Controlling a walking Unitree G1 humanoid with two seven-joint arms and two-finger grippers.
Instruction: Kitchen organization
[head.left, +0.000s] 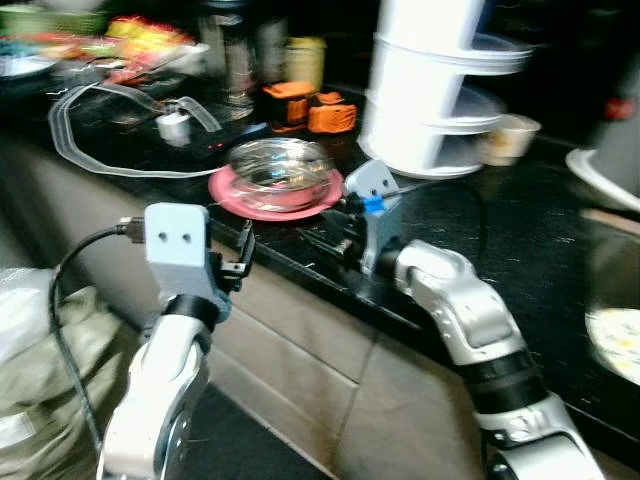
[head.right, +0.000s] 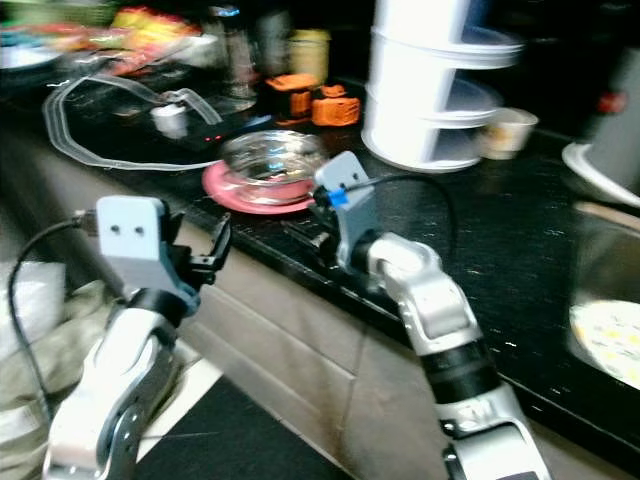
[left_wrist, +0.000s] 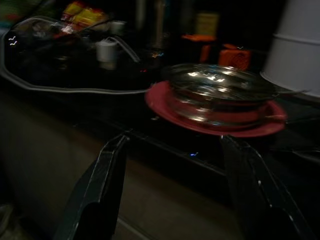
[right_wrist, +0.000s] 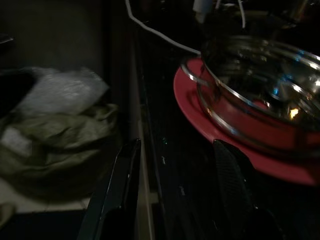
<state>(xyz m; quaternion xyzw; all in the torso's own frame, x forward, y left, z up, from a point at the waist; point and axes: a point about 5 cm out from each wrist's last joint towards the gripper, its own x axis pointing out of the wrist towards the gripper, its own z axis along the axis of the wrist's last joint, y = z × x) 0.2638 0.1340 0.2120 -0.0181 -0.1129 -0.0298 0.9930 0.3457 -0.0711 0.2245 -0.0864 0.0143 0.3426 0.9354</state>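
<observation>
Metal bowl (head.left: 281, 172) on the red plate (head.left: 232, 190), right at the front edge of the black desk (head.left: 480, 230) — that's the centre of the action. The bowl sits upright, mouth up, nested on the plate, and being round it has no long axis to speak of.

Left end effector (head.left: 240, 262) is out in front of the desk edge, below the level of the top, forearm angled up from the lower left with its grey camera block facing us. In the left wrist view its fingers (left_wrist: 100, 185) are spread wide with nothing between them, and bowl and plate sit framed straight ahead in the gap.

Right end effector (head.left: 325, 235) comes in from the other side, elbow bent, forearm lying low across the desk, fingertips near the plate's rim but apart from it. Fingers (right_wrist: 120, 190) wide here too, holding nothing.

The right wrist view picks up something extra: a crumpled olive bag (right_wrist: 60, 145) on the floor beyond the desk edge, with a pale plastic bag (right_wrist: 62, 90) on top of it. The head views add the background: a white stacked container (head.left: 425, 85) behind the plate, orange items (head.left: 330, 115), a small cup (head.left: 508, 137), and a white charger with a looped white cable (head.left: 172, 127) to the left.
</observation>
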